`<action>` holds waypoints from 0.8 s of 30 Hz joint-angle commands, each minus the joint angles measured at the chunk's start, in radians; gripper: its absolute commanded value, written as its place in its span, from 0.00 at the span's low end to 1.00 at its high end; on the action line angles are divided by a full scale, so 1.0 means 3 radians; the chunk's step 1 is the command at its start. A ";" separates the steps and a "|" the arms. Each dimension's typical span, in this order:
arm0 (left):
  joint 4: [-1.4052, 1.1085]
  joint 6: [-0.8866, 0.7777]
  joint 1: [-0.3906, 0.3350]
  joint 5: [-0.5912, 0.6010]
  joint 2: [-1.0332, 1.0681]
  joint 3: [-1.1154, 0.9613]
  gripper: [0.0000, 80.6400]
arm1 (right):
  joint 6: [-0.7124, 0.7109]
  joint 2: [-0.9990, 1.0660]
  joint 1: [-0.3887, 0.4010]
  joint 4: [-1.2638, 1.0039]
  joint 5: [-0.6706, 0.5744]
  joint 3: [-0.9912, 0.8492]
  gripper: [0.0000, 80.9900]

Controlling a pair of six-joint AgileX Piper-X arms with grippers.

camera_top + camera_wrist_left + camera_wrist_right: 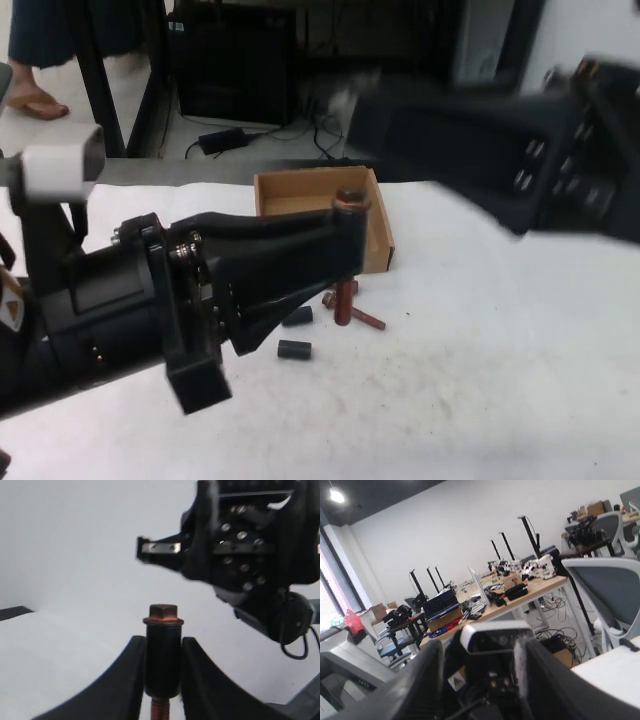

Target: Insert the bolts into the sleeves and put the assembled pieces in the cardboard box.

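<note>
My left gripper (163,647) is shut on a black sleeve (162,655) held upright, with a copper bolt through it. The bolt's hex head (162,613) sits on top and its thread (159,709) sticks out below. In the high view the left gripper (345,218) holds this piece at the front right corner of the cardboard box (300,180), above the bench. My right gripper (485,690) is open with nothing between its fingers. The right arm (470,140) hangs high over the bench, beyond the box.
Two loose black sleeves (297,316) (294,350) and a couple of copper bolts (366,319) lie on the white bench (480,380) in front of the box. Cables and dark equipment stand on the floor behind the bench.
</note>
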 commanded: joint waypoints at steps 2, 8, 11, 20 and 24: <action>0.0235 0.0051 0.0094 -0.0373 -0.0038 -0.0042 0.01 | 0.0039 -0.0043 -0.0138 -0.0070 0.0054 -0.0062 0.58; 0.0282 0.0061 0.0251 -0.0686 -0.0030 -0.0125 0.01 | 0.0054 -0.0122 -0.0381 -0.0070 0.0077 -0.0062 0.58; 0.0744 0.0170 0.0310 -0.0693 -0.0022 -0.0303 0.01 | 0.0157 -0.0154 -0.0492 -0.0070 0.0077 -0.0062 0.58; 0.2174 0.0448 0.0338 -0.1304 0.0431 -0.1233 0.01 | 0.0518 -0.0153 -0.0606 -0.0070 0.0077 -0.0062 0.58; 0.2255 0.0440 0.0338 -0.1306 0.0805 -0.1556 0.01 | 0.0579 -0.0153 -0.0606 -0.0070 0.0053 -0.0062 0.58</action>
